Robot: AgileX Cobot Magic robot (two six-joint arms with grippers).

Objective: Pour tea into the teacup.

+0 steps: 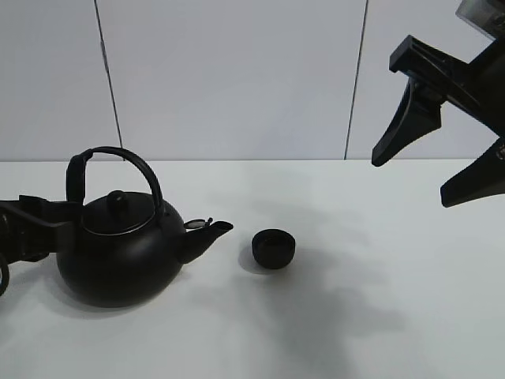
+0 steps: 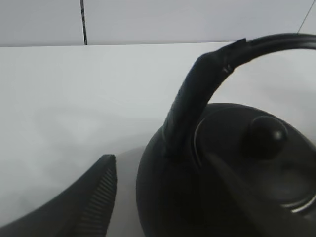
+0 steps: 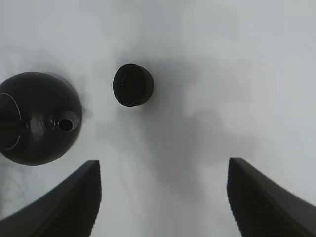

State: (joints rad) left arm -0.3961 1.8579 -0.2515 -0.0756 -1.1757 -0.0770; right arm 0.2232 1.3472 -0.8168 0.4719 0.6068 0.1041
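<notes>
1. Exterior high view: the kettle (image 1: 118, 253) is sitting upright on the white desk (image 1: 379, 316), spout aiming at the teacup (image 1: 274, 248), which is standing just beside the spout tip, not touching. The left hand (image 1: 43, 225) is reaching in low at the kettle's back, by the foot of the arched handle (image 1: 118, 170). The right hand (image 1: 442, 142) is hanging high above the desk, fingers spread wide, holding nothing.

2. By my reading, the step in hand is getting a grip on the kettle; nothing is lifted or tilting. The next move is calling for the left hand to clamp on the handle, raise the kettle and tip the spout over the cup.

3. Left wrist view: the ribbed handle (image 2: 192, 108) and lid knob (image 2: 266, 136) are filling the frame. One finger (image 2: 94, 202) is showing apart from the kettle body with bare desk between; the other finger is showing dark and blurred in front of the kettle body, so I am judging the hand apart and gripping nothing.

4. Right wrist view: looking straight down, the teacup (image 3: 133, 85) is standing alone on the desk, kettle (image 3: 37, 118) nearby, both fingertips (image 3: 74, 202) wide apart.

5. Hard to make out: whether the cup holds any tea and how full the kettle is.
</notes>
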